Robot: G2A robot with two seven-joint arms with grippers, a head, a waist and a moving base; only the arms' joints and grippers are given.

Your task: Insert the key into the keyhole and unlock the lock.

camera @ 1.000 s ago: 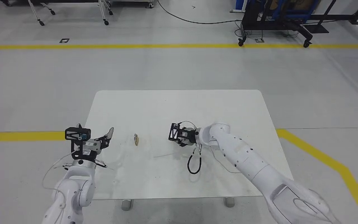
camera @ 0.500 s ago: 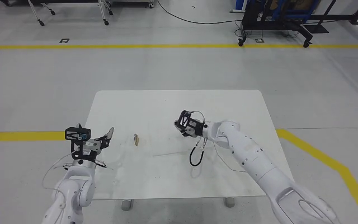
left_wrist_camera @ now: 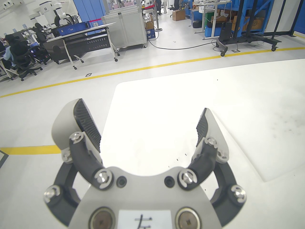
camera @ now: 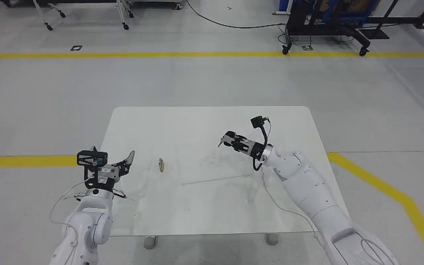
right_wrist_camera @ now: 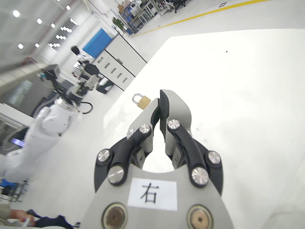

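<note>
The lock (camera: 161,164) is lying on the tabletop (camera: 199,122) between my spread left end effector (left_wrist_camera: 143,108) and closed right end effector (right_wrist_camera: 161,96), on a key or not I cannot tell, and I am judging its small, stiff, slick body best gripped across the flat sides.

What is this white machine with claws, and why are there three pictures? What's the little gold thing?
It is a robot with two arms at a white table. One picture looks down from a camera above the arms. The other two come from cameras on its wrists, so each shows that arm's own fingers up close. The left fingers are spread open, holding nothing, by the table's edge. The right fingers are pressed shut over the table; I cannot tell whether a key is pinched between them. The gold thing is a padlock lying on the table between the arms.
</note>
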